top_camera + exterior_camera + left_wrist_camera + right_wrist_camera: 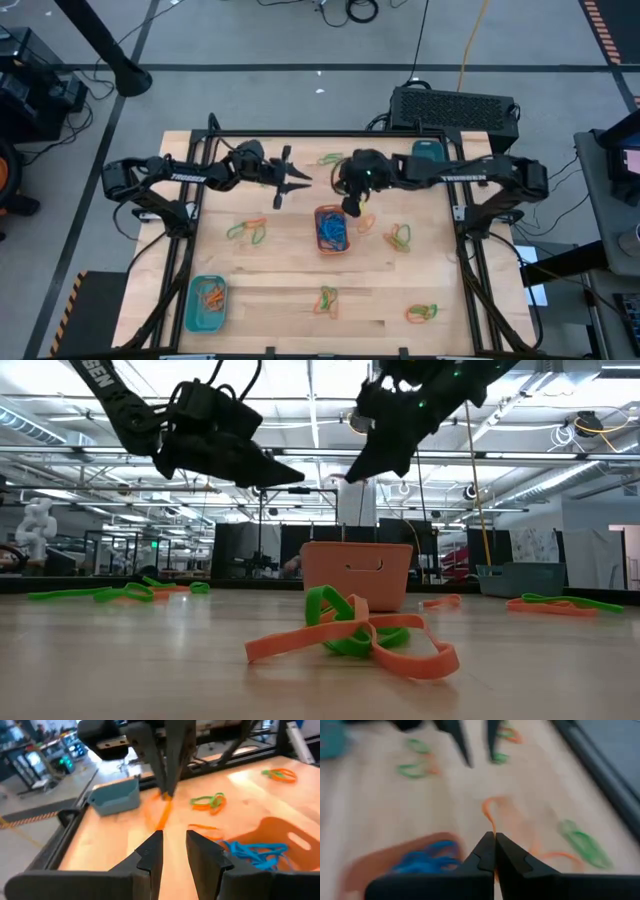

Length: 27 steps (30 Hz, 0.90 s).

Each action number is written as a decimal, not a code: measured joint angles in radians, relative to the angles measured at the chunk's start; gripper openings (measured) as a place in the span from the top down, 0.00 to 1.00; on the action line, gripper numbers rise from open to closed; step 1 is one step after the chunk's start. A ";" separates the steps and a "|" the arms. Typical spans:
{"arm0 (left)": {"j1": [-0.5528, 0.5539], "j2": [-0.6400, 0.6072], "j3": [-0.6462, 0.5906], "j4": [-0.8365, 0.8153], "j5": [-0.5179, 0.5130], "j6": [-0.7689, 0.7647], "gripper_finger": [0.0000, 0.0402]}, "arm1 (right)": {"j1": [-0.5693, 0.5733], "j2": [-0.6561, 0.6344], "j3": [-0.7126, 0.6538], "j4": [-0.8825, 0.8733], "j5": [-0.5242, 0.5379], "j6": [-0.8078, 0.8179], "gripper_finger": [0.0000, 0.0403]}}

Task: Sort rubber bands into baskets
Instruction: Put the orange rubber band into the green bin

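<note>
**Right gripper pinches an orange band above the table**

The wooden table point(290, 290) is the biggest thing here. Two dark arms reach over its far half, one from each side.

The orange basket point(332, 229) sits near the middle of the table and has blue rubber bands point(333, 232) in it. One teal basket point(207, 303) sits at about 8 o'clock from the middle, with orange bands inside. The other teal basket point(427, 151) sits at about 1 o'clock, by the far edge.

The left gripper point(297, 181) hangs in the air at about 11 o'clock from the orange basket. Its fingers are a little apart and nothing is between them.

The right gripper point(352, 206) is just past the orange basket, at about 1 o'clock. Its fingers are squeezed tight on a thin orange rubber band point(491, 817), which hangs from the tips.

Loose green and orange rubber bands point(247, 231) lie in small bunches all around the table.
</note>
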 joint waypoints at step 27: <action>-0.520 0.000 -0.001 0.066 -0.166 0.234 0.77 | 0.483 -0.027 -0.083 0.190 0.048 0.281 1.00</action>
